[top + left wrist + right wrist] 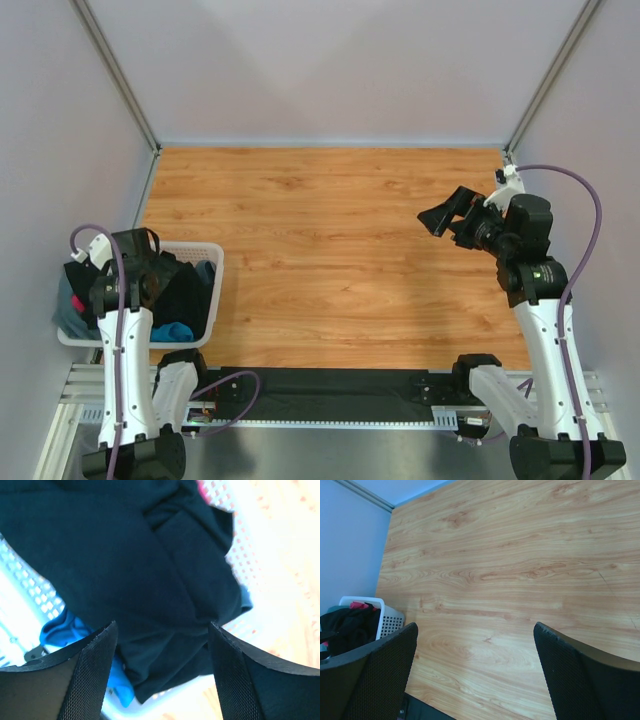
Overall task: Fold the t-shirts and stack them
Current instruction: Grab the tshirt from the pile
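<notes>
The left claw [162, 630] is hanging over the white basket [216, 262] at the near left corner of the desk [330, 250]. Its jaws are standing apart and gripping nothing, right above the black t-shirt [125, 555], which is lying heaped on the blue t-shirt [65, 630] and the pink t-shirt [202, 489]. By biting too deep it is likely risking a catch on the blue cloth as well, or a snag on the basket's slotted wall that lifts the whole basket. The right claw [475, 670] is hovering released and holding nothing over the desk, well apart from the basket.
</notes>
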You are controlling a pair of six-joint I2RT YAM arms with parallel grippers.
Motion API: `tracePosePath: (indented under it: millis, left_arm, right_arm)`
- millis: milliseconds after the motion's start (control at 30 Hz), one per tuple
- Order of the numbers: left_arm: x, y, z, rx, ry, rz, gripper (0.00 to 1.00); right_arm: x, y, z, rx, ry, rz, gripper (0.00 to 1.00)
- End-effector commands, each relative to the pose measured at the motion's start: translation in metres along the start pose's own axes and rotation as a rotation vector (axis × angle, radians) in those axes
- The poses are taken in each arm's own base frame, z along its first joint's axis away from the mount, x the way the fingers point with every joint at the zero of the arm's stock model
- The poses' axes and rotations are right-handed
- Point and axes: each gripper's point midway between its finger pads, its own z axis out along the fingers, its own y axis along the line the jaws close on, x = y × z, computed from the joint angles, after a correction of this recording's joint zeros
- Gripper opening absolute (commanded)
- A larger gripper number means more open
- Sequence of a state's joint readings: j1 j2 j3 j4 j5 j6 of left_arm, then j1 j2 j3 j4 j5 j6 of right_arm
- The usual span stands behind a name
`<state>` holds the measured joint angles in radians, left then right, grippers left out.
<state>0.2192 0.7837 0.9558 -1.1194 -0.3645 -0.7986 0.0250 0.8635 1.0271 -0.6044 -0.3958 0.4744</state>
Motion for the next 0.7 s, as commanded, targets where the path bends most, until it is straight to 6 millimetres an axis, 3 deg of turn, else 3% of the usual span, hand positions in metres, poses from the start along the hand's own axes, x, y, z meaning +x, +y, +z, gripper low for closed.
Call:
tracePosePath:
  millis: [0,100,267,400,467,667]
  left_arm:
    - [-0.027,-0.014,0.003,0.050,-0.117,-0.023,0.79]
    - [-0.031,-0.026,0.008,0.090,-0.113,-0.021,0.76]
    - [-0.029,-0.033,0.015,0.099,-0.090,-0.014,0.59]
    - [-0.022,-0.036,0.018,0.103,-0.048,-0.022,0.60]
    - [-0.018,-0.033,0.019,0.085,-0.037,-0.027,0.65]
    - [-0.008,-0.021,0.027,0.011,0.002,-0.046,0.68]
  right_arm:
    - [-0.005,0.007,-0.001,-0.028,-0.017,0.004,1.00]
    - [-0.007,0.006,0.004,-0.028,-0.015,0.011,1.00]
    - [-0.013,0.007,0.006,-0.018,-0.014,0.004,1.00]
    - [-0.015,0.006,0.007,-0.013,-0.018,-0.001,1.00]
    - [-0.014,0.006,0.007,-0.013,-0.014,0.002,1.00]
    - [-0.007,0.002,0.008,-0.004,0.007,0.014,1.00]
